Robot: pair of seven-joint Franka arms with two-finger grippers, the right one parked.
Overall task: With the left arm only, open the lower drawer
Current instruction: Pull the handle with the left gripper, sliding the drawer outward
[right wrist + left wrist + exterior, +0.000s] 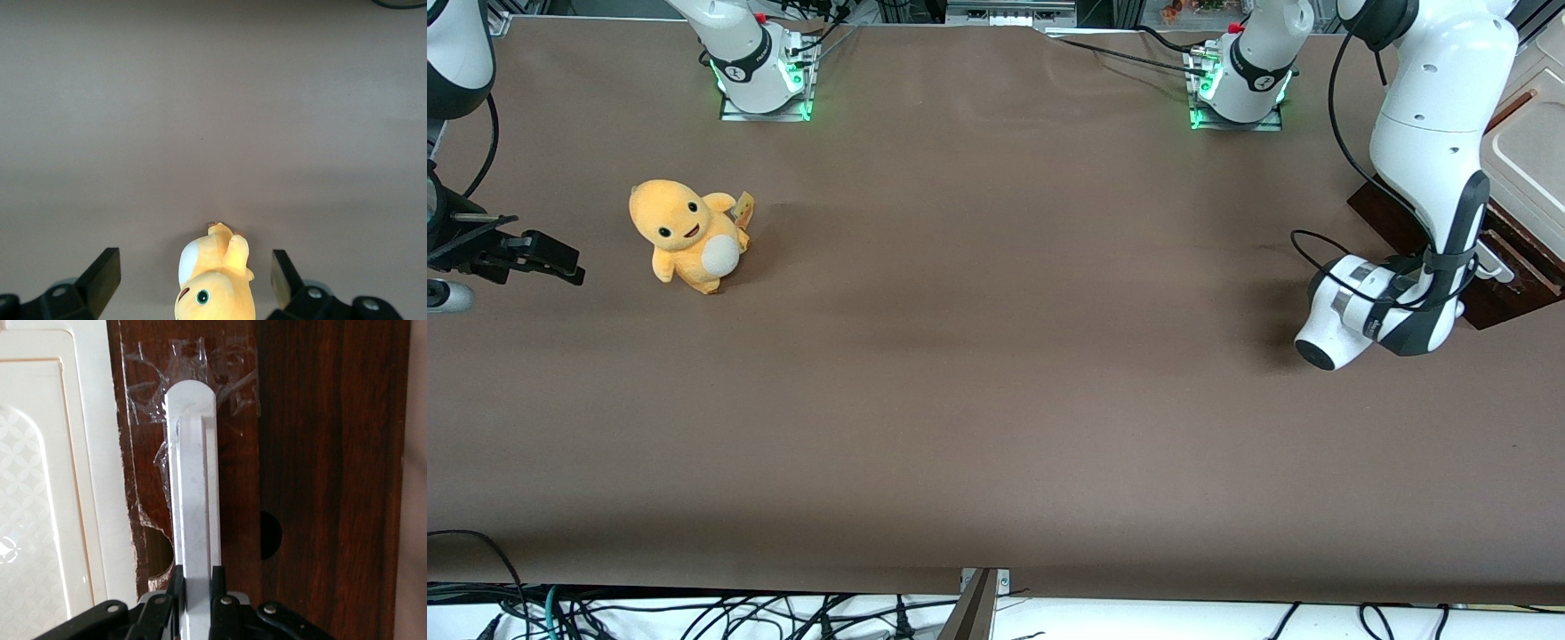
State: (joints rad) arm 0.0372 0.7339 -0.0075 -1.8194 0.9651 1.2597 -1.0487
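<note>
My left gripper [195, 577] is shut on the white bar handle [193, 487] of the upper drawer, one black finger [175, 583] pressed to each side of the bar. The handle lies on the dark-brown wooden front [233, 493], with clear tape around its end. Beside the wood is the cabinet's cream panelled top [40, 487]. In the front view the left arm [1432, 178] reaches down to the dark-brown cabinet [1516, 298] at the working arm's end of the table. Its wrist [1369, 307] hides the fingers there, and a bit of the white handle [1494, 265] shows past it.
A yellow plush toy [689, 233] sits on the brown table [996, 356] toward the parked arm's end, also seen as the plush toy [210, 283] in the right wrist view. Two arm bases [765, 71] with green lights stand along the table edge farthest from the front camera.
</note>
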